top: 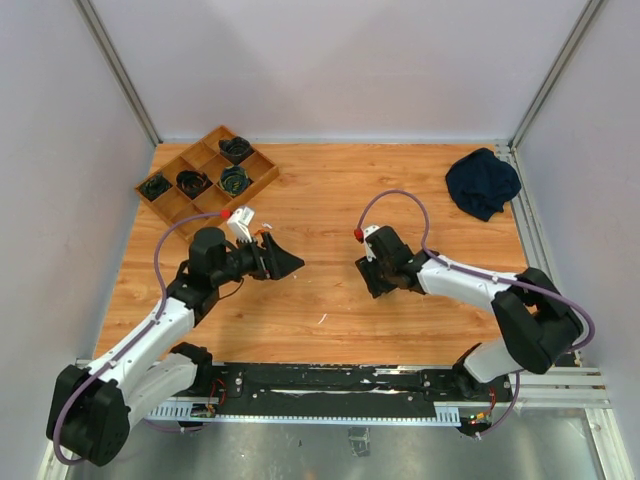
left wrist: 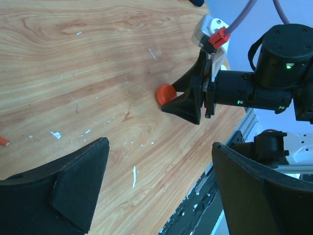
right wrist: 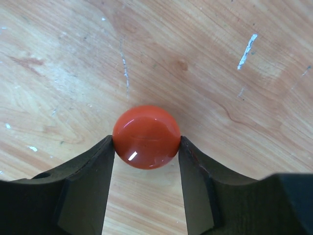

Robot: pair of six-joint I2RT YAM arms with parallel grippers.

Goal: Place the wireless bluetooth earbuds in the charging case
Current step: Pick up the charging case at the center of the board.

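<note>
An orange, round, glossy charging case (right wrist: 145,137) lies closed on the wooden table. My right gripper (right wrist: 145,140) has it between its fingertips, with both black fingers touching its sides. The left wrist view shows the same case (left wrist: 165,94) at the tip of the right gripper (left wrist: 182,100). My left gripper (left wrist: 160,145) is open wide above bare wood, well to the left of the case, with nothing between its fingers. A tiny red-orange earbud (left wrist: 2,141) lies on the wood, cut by the frame's left edge. From above, the left gripper (top: 285,263) and right gripper (top: 368,272) face each other.
A wooden compartment tray (top: 262,178) with dark coiled items stands at the back left. A dark blue cloth (top: 483,182) lies at the back right. A black rail (top: 330,385) runs along the table's near edge. White flecks mark the wood.
</note>
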